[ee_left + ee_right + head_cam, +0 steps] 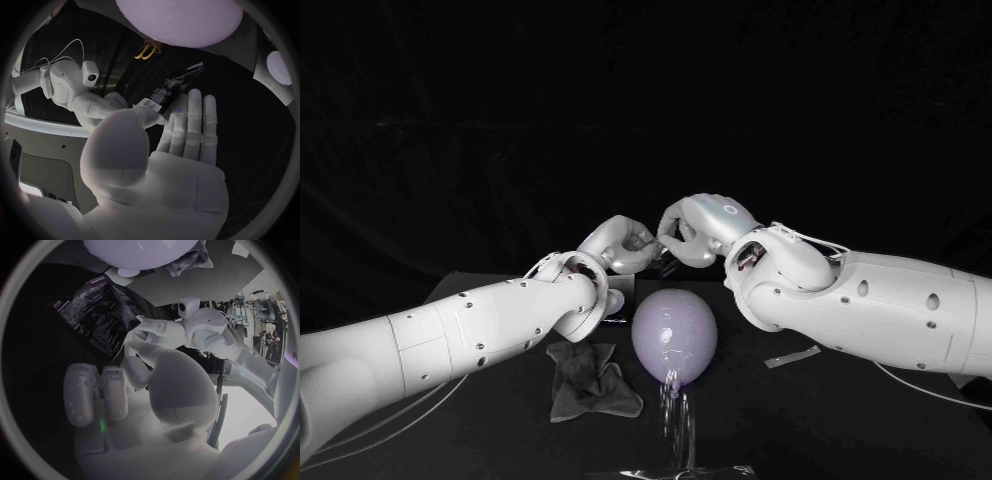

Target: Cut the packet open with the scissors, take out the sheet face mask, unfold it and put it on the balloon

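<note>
Behind the balloon: my two hands meet above the desk, with the packet between them.
Left hand: my thumb presses the packet's barcode end against my straightened fingers, so it is clamped on it.
Right hand: my fingertips pinch that same barcode end, just beside my left thumb.
Packet axis: its long side runs from the shared grip out toward the balloon, far end unsupported.
Nearer hand: both touch it; I judge the right freer to pull or reach in.
Packet mouth: I cannot tell whether it is cut.
Balloon: between my forearms, no mask on it.
</note>
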